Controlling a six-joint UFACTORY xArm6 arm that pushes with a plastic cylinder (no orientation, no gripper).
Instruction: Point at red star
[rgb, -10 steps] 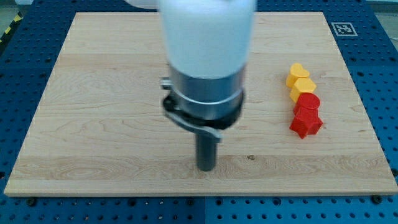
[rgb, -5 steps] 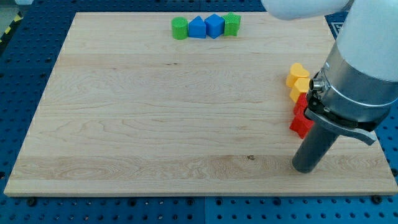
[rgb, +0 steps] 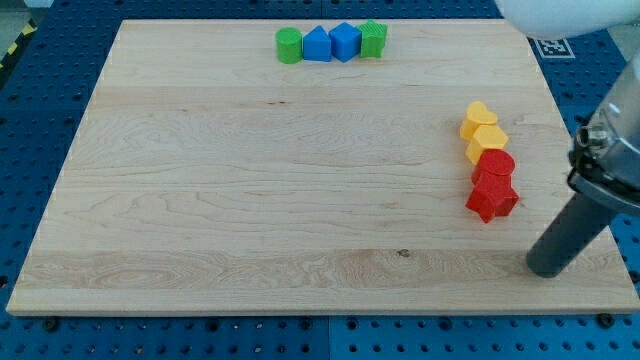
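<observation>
The red star (rgb: 491, 200) lies on the wooden board (rgb: 250, 180) at the view's right, lowest in a short column of blocks. Just above it and touching sits a second red block (rgb: 494, 165), rounded in shape. Two yellow blocks (rgb: 477, 119) (rgb: 487, 141) continue the column upward. My tip (rgb: 547, 269) rests on the board below and to the right of the red star, apart from it by a clear gap. The dark rod slants up toward the view's right edge.
Along the board's top edge stands a row of blocks: a green one (rgb: 289, 45), two blue ones (rgb: 317, 44) (rgb: 345, 41), and another green one (rgb: 373, 39). A printed marker tag (rgb: 553, 46) sits at the board's top right corner.
My tip swept from the board's lower middle rightward, passing beneath the red star, and now stands further right near the board's edge. The blocks have not moved.
</observation>
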